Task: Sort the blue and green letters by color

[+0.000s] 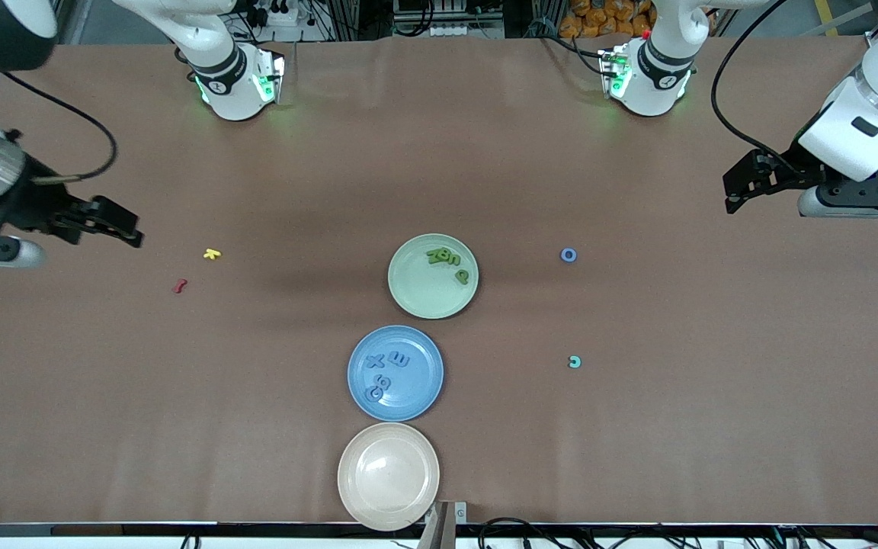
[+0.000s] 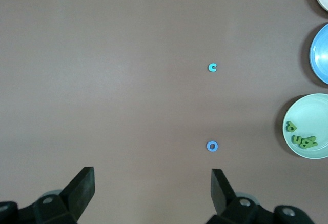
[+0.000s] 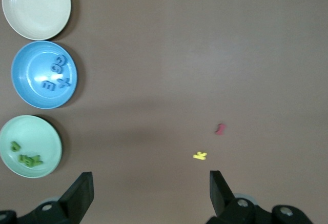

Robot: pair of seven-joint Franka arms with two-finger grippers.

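Three plates sit in a row in the middle of the tabletop (image 1: 637, 427). The green letters (image 1: 448, 261) lie in the green plate (image 1: 416, 297). Four blue letters (image 1: 384, 374) lie in the blue plate (image 1: 416, 393). A blue O (image 1: 568, 255) lies bare toward the left arm's end. The cream plate (image 1: 388, 476) is by the front edge. The left pincer (image 1: 736, 187) waits and the right pincer (image 1: 123, 225) moves, both wide and holding nothing, each over its own end.
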